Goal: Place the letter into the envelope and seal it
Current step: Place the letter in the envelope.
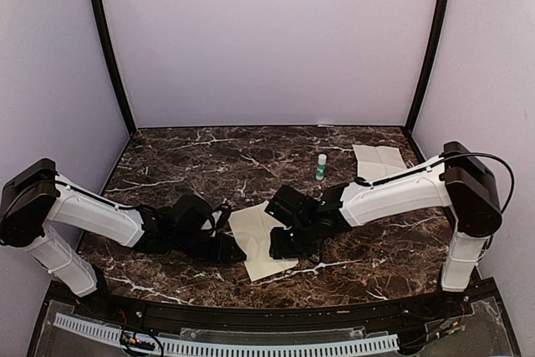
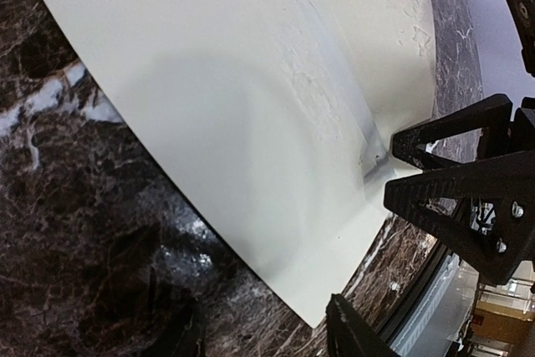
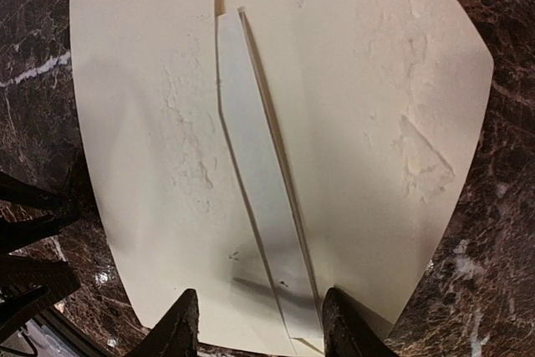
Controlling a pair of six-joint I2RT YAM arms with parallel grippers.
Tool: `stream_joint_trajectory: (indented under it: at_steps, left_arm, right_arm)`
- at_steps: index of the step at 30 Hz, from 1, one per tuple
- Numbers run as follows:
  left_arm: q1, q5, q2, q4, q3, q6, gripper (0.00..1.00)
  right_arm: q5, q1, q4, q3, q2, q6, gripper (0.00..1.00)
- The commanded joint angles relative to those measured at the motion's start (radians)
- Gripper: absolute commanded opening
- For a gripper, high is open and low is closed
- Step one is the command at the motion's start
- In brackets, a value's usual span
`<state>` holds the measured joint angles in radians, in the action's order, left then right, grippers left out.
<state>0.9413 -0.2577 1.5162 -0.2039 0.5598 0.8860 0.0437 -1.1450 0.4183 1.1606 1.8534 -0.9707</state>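
Dark white-veined marble counter (image 1: 167, 165), lilac walls on three sides.

Centre front: envelope (image 1: 259, 252), flat on the marble, cream, blotched with rough dried patches. Narrow strip (image 3: 267, 206) of the white letter showing down its middle in the right wrist view. Cannot tell whether flap open or folded.

Back right, well apart from envelope: another cream sheet, flat, crossing creases showing. Just left of it: small white tube (image 1: 321, 166) with green label, upright.

Left hand (image 2: 263, 315): fingers spread, gripping nothing, low over one corner of the envelope.
Right hand (image 3: 259, 307): likewise spread and empty, straddling the strip at the near edge.
Both hands close together over the same sheet.

Judged stage: late, letter in the envelope, sealing remains.

Risks from here:
- Clash of hands, from working so close on one small sheet.
- Skidding or creasing of envelope, from thin paper lying flush on slick stone with no edge to get under.
- Tipping the tube, from the right arm swinging back toward the other sheet.
- Sealing empty, from closing the flap after the letter has slid out.
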Motion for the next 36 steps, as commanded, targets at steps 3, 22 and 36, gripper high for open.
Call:
stream_joint_trajectory:
  at_steps: [3,22,36]
  left_arm:
    - [0.011,-0.023,0.02,-0.022,-0.018,0.016,0.46]
    - [0.025,-0.046,0.051,-0.061,-0.019,0.036,0.37]
    - [0.034,-0.043,0.051,-0.065,-0.019,0.04,0.35]
  right_arm:
    - [0.002,-0.006,-0.027,0.009,0.035,-0.013,0.47]
    - [-0.032,-0.018,-0.043,0.033,0.046,0.004,0.34]
    - [-0.036,-0.048,-0.024,0.104,0.085,0.015,0.34]
